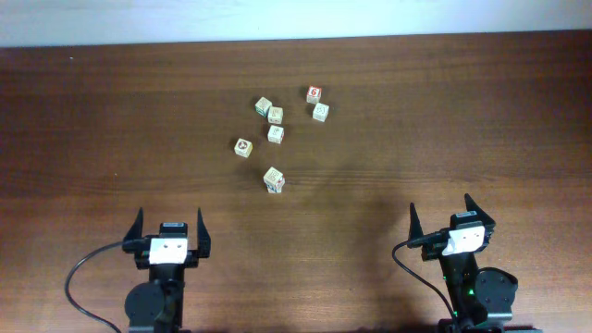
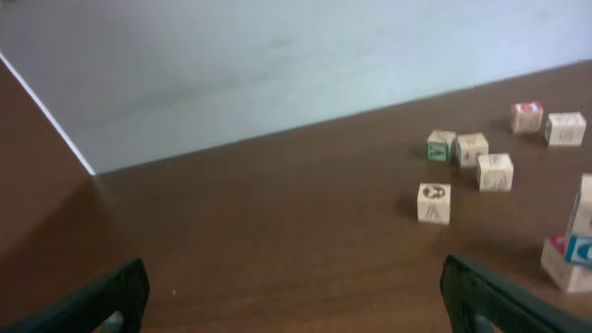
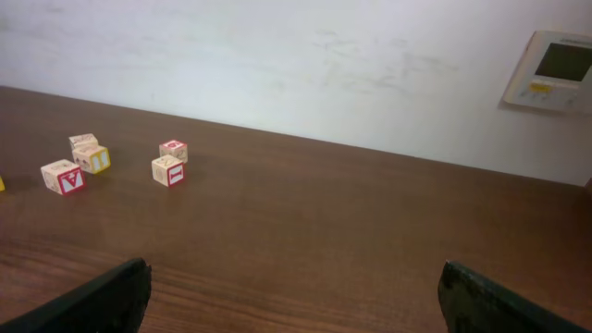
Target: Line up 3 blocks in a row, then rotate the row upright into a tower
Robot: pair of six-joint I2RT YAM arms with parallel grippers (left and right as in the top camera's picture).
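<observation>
Both spread wide (empty), left hand (image 1: 169,215), right hand (image 1: 440,204), blocks (image 1: 273,177) well ahead, red-topped cube (image 1: 314,93) among them.

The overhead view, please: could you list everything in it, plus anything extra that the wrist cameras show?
Red-topped cube: one, red and white, far end of cluster.
Pale tan cubes: three, light wood, mid cluster.
Green-sided cube: one, tan, cluster's far left.
Round-mark cube: one, tan, left of cluster.
Blue-faced cube: one, tan and blue, nearest the arms; possibly stacked, cannot tell.
Table: one, dark brown.
Wall: white, behind table.
Wall panel: one, cream, right wrist view.
Left tool: one, black, open, near edge.
Right tool: one, black, open, near edge.
</observation>
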